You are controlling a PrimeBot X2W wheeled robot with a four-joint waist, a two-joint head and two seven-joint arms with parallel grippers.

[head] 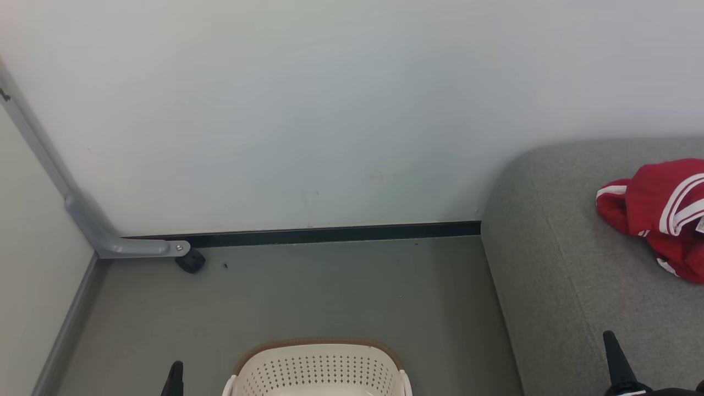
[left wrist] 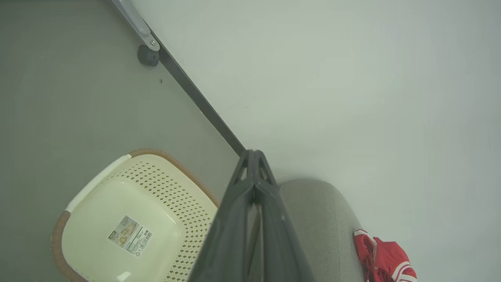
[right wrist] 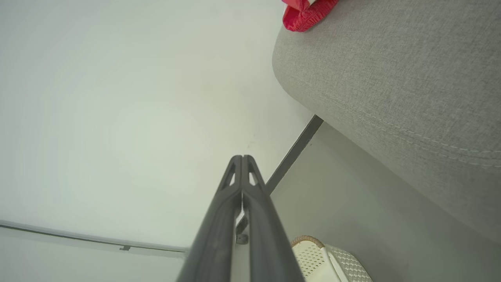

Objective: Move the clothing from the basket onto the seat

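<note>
The red clothing (head: 663, 214) with white stripes lies crumpled on the grey seat (head: 566, 264) at the right; it also appears as clothing (left wrist: 385, 258) and clothing (right wrist: 307, 13) in the wrist views. The cream basket (head: 318, 367) with a brown rim stands on the floor at the bottom centre; in the left wrist view the basket (left wrist: 129, 223) holds nothing but a label on its bottom. My left gripper (left wrist: 254, 154) is shut and holds nothing, its tip (head: 176, 367) left of the basket. My right gripper (right wrist: 242, 158) is shut and empty, its tip (head: 609, 336) over the seat's front.
A pale wall (head: 330, 110) with a dark skirting strip (head: 330, 235) runs behind. A grey metal leg with a black caster (head: 190, 260) stands at the left by a partition. Grey floor (head: 330, 297) lies between basket and wall.
</note>
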